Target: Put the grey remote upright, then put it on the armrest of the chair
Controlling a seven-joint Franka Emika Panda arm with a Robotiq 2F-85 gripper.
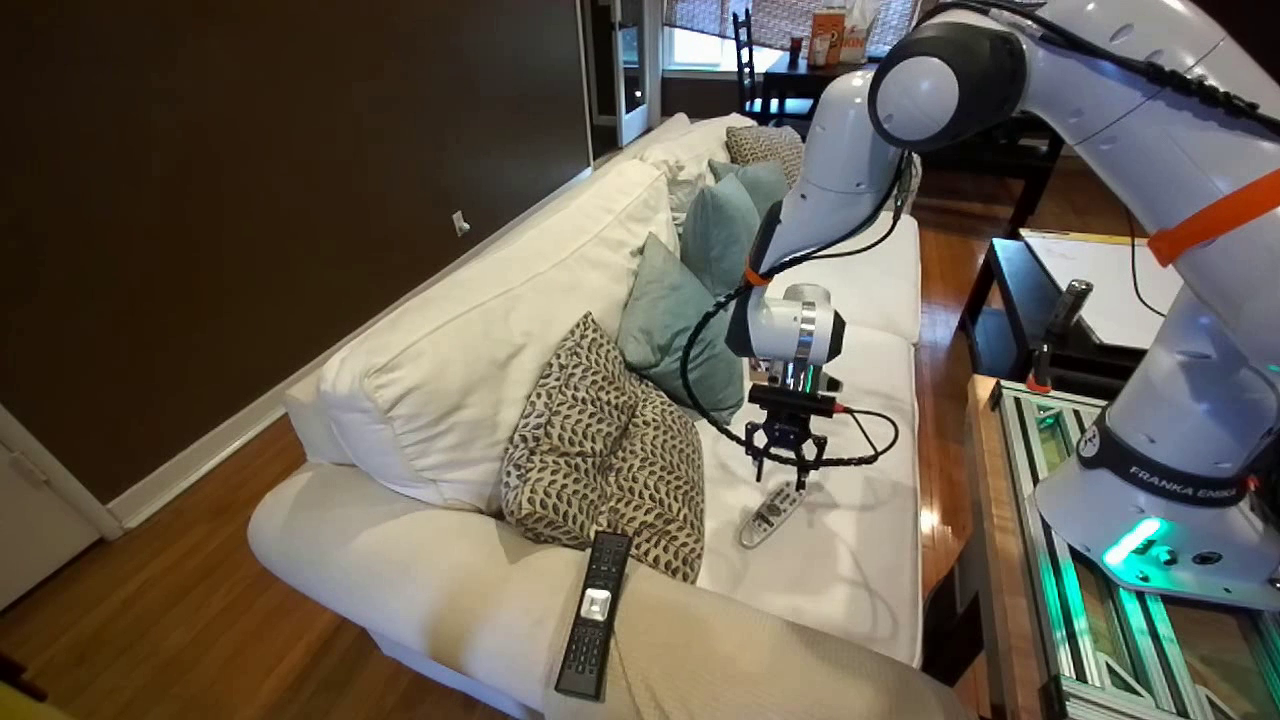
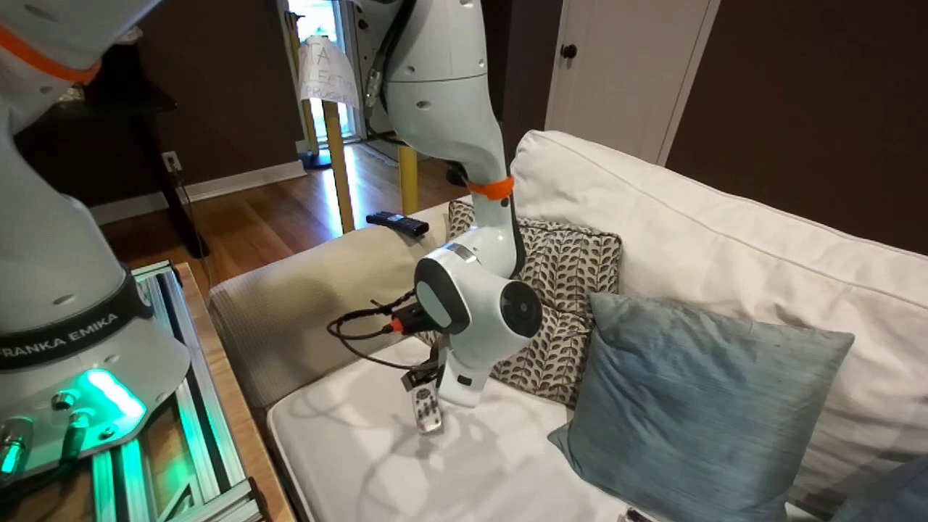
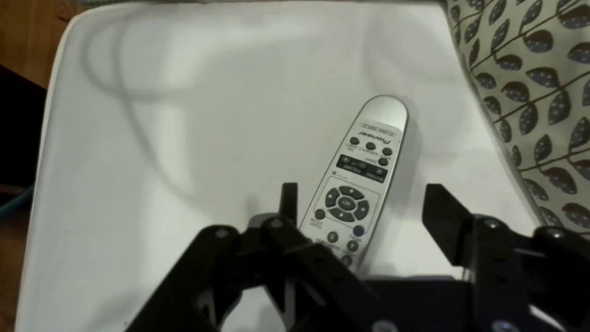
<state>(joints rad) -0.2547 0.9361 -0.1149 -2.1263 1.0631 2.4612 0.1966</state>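
Note:
The grey remote [image 1: 770, 518] lies flat, buttons up, on the white sofa seat. It also shows in an exterior view [image 2: 428, 415] and in the wrist view [image 3: 364, 152]. My gripper [image 1: 780, 480] is open and points down above it. In the wrist view the fingertips [image 3: 361, 203] are apart, with the remote between them, closer to the left finger. Nothing is held. The remote's near end is hidden behind the gripper in the wrist view. The armrest [image 1: 420, 570] is the rounded white roll at the sofa's end, also seen in an exterior view [image 2: 312, 290].
A longer black remote [image 1: 592, 620] lies on the armrest. A leaf-patterned pillow [image 1: 610, 440] stands beside the gripper, with a blue pillow [image 2: 710, 406] along the back cushion [image 1: 500, 350]. The robot's wooden-edged table [image 1: 985, 500] stands along the sofa's front.

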